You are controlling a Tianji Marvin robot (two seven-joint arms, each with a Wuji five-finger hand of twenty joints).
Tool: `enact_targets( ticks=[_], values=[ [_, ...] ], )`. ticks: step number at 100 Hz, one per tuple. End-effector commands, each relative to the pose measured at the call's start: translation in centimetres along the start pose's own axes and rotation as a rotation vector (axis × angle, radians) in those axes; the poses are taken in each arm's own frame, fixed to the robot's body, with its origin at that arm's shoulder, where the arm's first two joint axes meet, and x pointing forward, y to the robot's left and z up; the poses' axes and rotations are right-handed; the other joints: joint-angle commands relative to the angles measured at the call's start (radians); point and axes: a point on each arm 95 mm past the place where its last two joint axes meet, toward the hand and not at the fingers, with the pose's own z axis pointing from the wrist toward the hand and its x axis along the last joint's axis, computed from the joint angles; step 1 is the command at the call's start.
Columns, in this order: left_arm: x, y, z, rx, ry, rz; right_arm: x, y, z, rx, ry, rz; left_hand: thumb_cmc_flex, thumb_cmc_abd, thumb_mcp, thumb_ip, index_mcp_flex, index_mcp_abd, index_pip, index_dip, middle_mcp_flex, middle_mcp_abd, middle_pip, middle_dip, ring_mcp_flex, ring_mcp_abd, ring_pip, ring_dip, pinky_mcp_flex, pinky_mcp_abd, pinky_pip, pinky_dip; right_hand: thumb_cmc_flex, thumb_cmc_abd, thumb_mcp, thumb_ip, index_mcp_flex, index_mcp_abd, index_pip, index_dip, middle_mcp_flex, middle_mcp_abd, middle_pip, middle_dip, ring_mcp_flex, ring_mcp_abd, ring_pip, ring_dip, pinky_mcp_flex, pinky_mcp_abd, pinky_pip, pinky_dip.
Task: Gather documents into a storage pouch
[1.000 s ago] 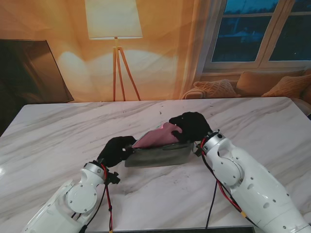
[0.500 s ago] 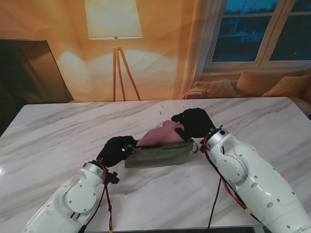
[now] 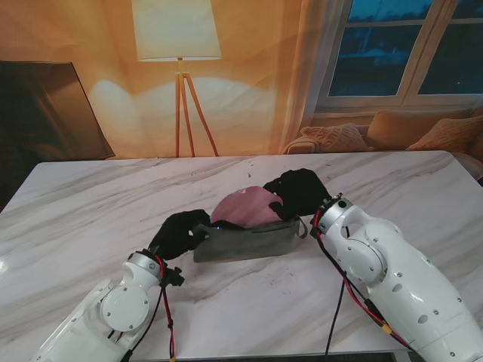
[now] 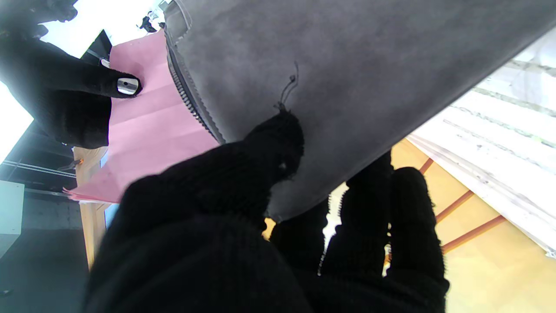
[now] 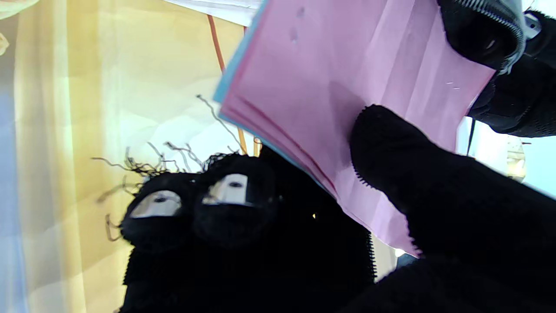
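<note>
between the two sets of fingers, above the tabletop (image 3: 90,204): grey suede zip pouch (image 3: 245,241), end pinched by left hand (image 3: 179,232); pink document sheaf (image 3: 245,207), blue sheet beneath, clamped by right hand (image 3: 298,192) at pouch mouth. since half a second ago: sheaf flatter, broader face showing. no legible writing.

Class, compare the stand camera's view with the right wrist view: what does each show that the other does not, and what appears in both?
Only the stand view shows the whole grey pouch. Only the right wrist view shows a blue sheet's edge under the pink sheets. Both show the right hand pinching the pink documents.
</note>
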Motion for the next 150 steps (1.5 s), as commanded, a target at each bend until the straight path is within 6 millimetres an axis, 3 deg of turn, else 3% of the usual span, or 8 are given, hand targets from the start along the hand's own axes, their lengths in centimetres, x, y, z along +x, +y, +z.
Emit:
enact_targets(
  ticks=[1, 12, 26, 43, 68, 82, 113, 150],
  values=[
    [0.3, 0.1, 0.0, -0.004, 0.008, 0.000, 0.3, -0.3, 0.3, 0.022, 0.016, -0.002, -0.008, -0.040, 0.045, 0.003, -0.070, 0.012, -0.048, -0.009, -0.014, -0.013, 0.032, 0.024, -0.011, 0.042, 0.023, 0.003, -0.011, -0.020, 0.028, 0.019, 0.003, 0.004, 0.073, -0.002, 0.054, -0.028, 0.060, -0.004, 0.049, 0.094, 0.042, 0.017, 0.051, -0.104, 0.042, 0.004, 0.007, -0.023, 0.085, 0.013],
    [0.3, 0.0, -0.1, 0.002, 0.008, 0.007, 0.4, -0.4, 0.5, 0.038, 0.033, 0.014, -0.004, -0.034, 0.043, 0.005, -0.141, -0.004, -0.012, 0.102, -0.027, -0.015, 0.051, 0.029, -0.005, 0.050, 0.044, 0.012, -0.007, -0.016, 0.038, 0.030, -0.002, 0.014, 0.067, -0.003, 0.051, -0.043, 0.058, -0.006, 0.044, 0.083, 0.039, 0.019, 0.045, -0.110, 0.037, 0.002, 0.004, -0.026, 0.081, 0.010],
    [0.3, -0.1, -0.2, 0.008, 0.007, 0.017, 0.3, -0.4, 0.7, 0.037, 0.027, 0.029, -0.002, -0.025, 0.035, 0.002, -0.132, -0.028, 0.131, 0.229, -0.012, -0.011, 0.069, 0.024, 0.009, 0.061, 0.055, 0.016, 0.002, -0.012, 0.047, 0.037, 0.007, 0.027, 0.049, -0.007, 0.049, -0.049, 0.059, -0.004, 0.036, 0.084, 0.035, 0.022, 0.035, -0.108, 0.033, 0.003, -0.006, -0.028, 0.072, 0.008],
    [0.2, -0.2, -0.3, 0.001, 0.003, 0.037, -0.5, -0.1, 0.4, 0.031, 0.021, 0.010, -0.083, -0.035, 0.047, -0.012, -0.119, -0.030, 0.189, 0.174, -0.013, -0.003, 0.058, 0.014, -0.006, 0.061, 0.060, -0.025, -0.004, -0.006, 0.045, 0.036, 0.024, 0.065, 0.004, -0.022, 0.046, -0.117, 0.059, 0.030, 0.009, 0.066, 0.014, 0.029, -0.005, -0.105, -0.003, 0.007, -0.043, -0.027, 0.018, 0.005],
    [0.3, -0.1, -0.1, 0.005, 0.001, 0.037, -1.3, 0.4, 0.1, 0.033, 0.031, -0.028, -0.092, -0.035, 0.049, -0.016, -0.141, -0.012, 0.154, 0.140, -0.022, 0.004, 0.059, 0.021, -0.012, 0.060, 0.072, -0.022, -0.008, -0.009, 0.050, 0.039, 0.052, 0.079, -0.026, -0.009, 0.062, -0.161, 0.039, 0.085, -0.025, 0.032, -0.038, 0.034, -0.055, -0.087, -0.092, 0.020, -0.085, -0.013, -0.079, 0.009],
    [0.3, -0.1, -0.1, 0.006, 0.005, 0.036, -1.1, 0.4, 0.3, 0.047, 0.033, -0.016, -0.095, -0.035, 0.050, -0.016, -0.144, 0.009, 0.007, 0.048, -0.025, -0.001, 0.062, 0.025, -0.013, 0.059, 0.079, -0.020, -0.008, -0.010, 0.053, 0.041, 0.049, 0.069, -0.020, -0.012, 0.053, -0.116, 0.037, 0.079, -0.011, 0.050, -0.032, 0.036, -0.037, -0.079, -0.083, 0.029, -0.076, -0.007, -0.070, 0.016],
    [0.3, 0.0, -0.1, 0.029, 0.008, 0.036, -0.3, 0.3, 0.8, 0.092, 0.064, -0.025, -0.065, -0.031, 0.044, -0.009, -0.193, 0.040, -0.244, -0.014, -0.032, -0.016, 0.075, 0.023, -0.004, 0.051, 0.091, -0.017, 0.002, -0.012, 0.060, 0.043, 0.038, 0.058, 0.002, -0.018, 0.057, -0.097, 0.043, 0.061, 0.004, 0.056, -0.024, 0.036, -0.020, -0.081, -0.068, 0.035, -0.059, -0.006, -0.050, 0.025],
    [0.3, 0.1, -0.2, 0.031, 0.011, 0.043, 0.2, 0.9, 1.0, 0.152, 0.060, -0.036, -0.025, -0.024, 0.029, 0.000, -0.209, 0.051, -0.216, 0.018, -0.034, -0.034, 0.132, 0.031, 0.016, 0.044, 0.123, 0.021, 0.013, -0.016, 0.075, 0.044, 0.021, 0.030, 0.049, -0.021, 0.060, -0.044, 0.054, 0.028, 0.032, 0.078, -0.003, 0.032, 0.020, -0.080, -0.028, 0.025, -0.024, -0.002, 0.011, 0.029]
  ],
)
